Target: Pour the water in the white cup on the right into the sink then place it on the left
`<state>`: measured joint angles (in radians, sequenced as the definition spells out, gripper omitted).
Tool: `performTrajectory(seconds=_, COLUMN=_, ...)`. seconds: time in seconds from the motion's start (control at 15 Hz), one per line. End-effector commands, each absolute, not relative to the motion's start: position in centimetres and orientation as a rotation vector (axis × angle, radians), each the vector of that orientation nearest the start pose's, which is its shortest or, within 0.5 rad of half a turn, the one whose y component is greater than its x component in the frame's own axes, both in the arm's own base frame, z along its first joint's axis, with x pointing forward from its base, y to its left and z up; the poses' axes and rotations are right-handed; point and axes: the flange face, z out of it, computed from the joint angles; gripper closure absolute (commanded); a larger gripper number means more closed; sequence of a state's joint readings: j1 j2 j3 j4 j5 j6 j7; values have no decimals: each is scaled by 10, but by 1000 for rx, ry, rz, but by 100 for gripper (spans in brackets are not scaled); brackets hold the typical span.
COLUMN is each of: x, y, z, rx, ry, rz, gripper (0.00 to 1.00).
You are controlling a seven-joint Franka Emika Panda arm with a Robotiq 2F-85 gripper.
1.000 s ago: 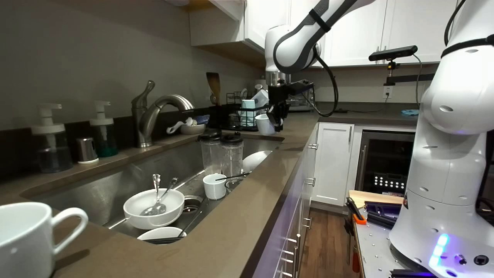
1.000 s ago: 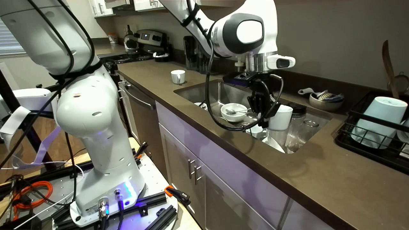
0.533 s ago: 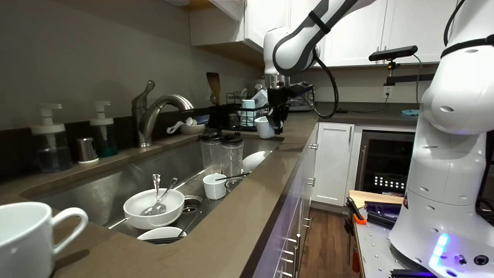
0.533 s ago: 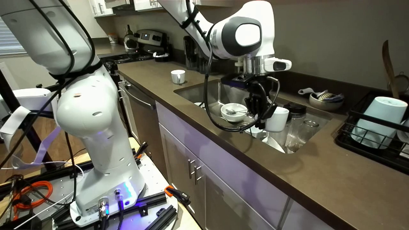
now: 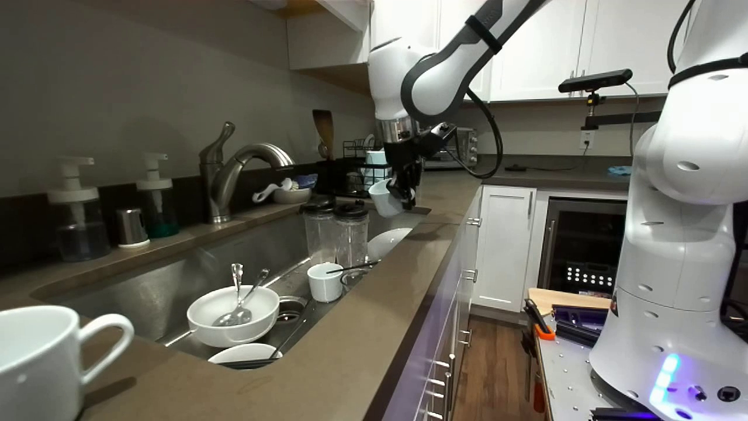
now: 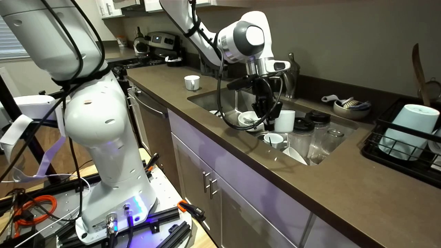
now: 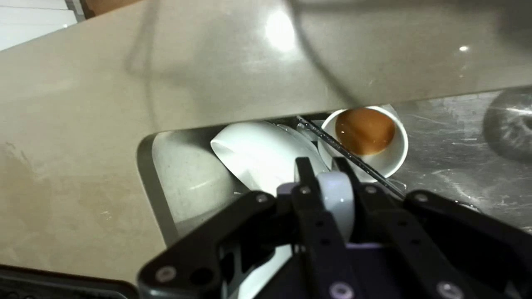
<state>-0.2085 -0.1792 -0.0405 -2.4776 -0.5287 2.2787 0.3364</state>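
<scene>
within the pincer, gripped by its apparent handle: white cup
likely stiff, slick, breakable; that hold should suit pouring.

The arm is bent — pincer downward, clamped.

A taupe wall rises behind the brown bench, white wall cabinets above. A wood-plank floor meets white base cabinets — a dark glass-fronted fridge set among them. In an exterior view, a range stands beyond the dishwasher, window blinds at the left edge — and bright glare marks the bench.
</scene>
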Motion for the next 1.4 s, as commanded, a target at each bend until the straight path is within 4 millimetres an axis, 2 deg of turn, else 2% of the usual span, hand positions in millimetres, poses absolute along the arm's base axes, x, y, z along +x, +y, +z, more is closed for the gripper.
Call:
performTrajectory(seconds=0.0, x=444, y=-110, z=378, rx=-3590, ry=333, rz=92, gripper=96)
performTrajectory(seconds=0.53, x=463, y=-109, z=404, rx=-3640, ry=163, rz=343, gripper=96)
performTrajectory(seconds=0.73, x=474, y=-108, z=402, rx=-3634, ry=53, rz=437, gripper=96)
performTrajectory(seconds=1.33, x=496, y=-95, z=375, rx=-3666, ry=-235, rz=829, gripper=96)
